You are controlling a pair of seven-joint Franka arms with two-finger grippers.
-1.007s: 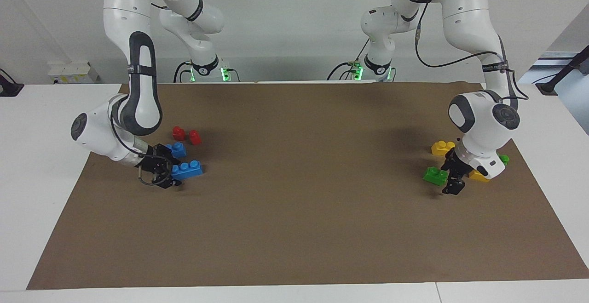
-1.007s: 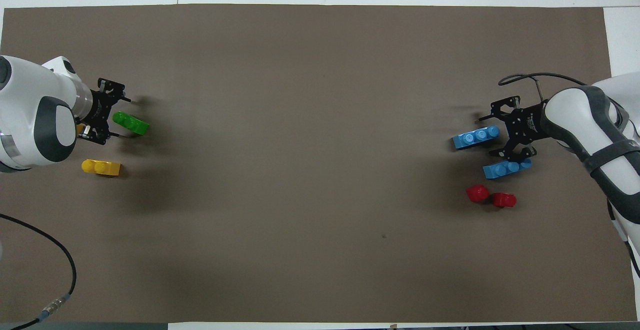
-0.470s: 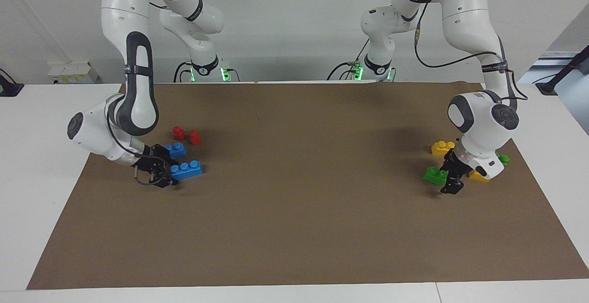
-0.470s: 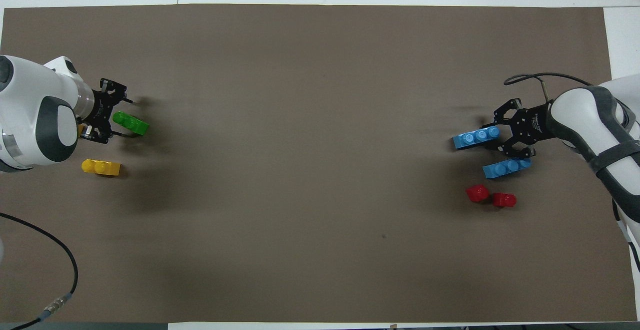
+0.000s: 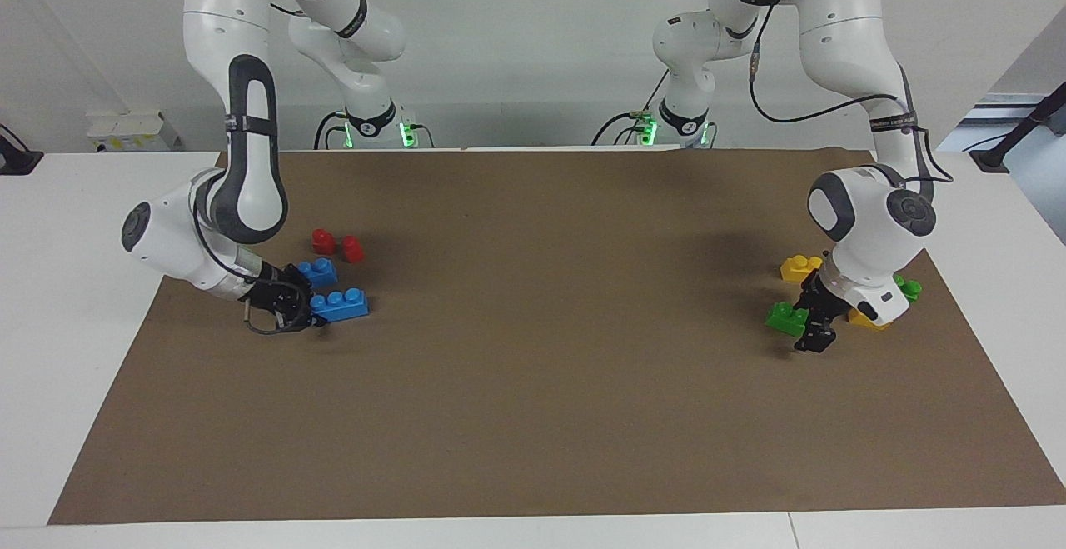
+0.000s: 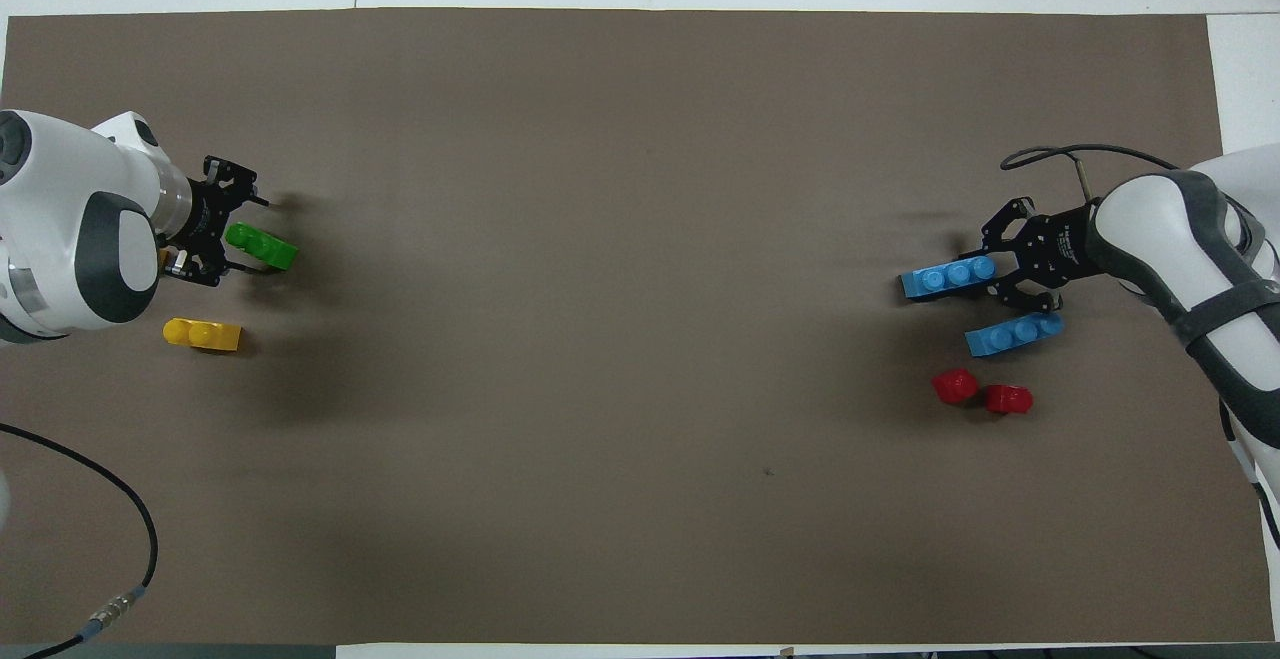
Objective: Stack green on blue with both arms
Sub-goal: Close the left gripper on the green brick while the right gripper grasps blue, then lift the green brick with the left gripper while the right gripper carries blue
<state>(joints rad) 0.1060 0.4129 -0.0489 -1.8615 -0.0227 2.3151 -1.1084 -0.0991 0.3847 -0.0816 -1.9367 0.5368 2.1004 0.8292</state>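
Both arms are picking up bricks. The right gripper (image 5: pixel 310 309) is pinching shut on one end of the blue brick (image 5: pixel 340 305), low over the counter (image 5: pixel 533 416). The left gripper (image 5: pixel 812 321) is straddling the green brick (image 5: pixel 784 316), jaws wide apart. Next, probably: grip green, then carry both bricks together.

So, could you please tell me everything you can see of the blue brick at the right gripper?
The blue brick is glossy plastic with three round studs in a row, studs up, one end between the fingers of the shut right gripper. It sits at the right arm's end of the mat, just farther from the robots than its twin.
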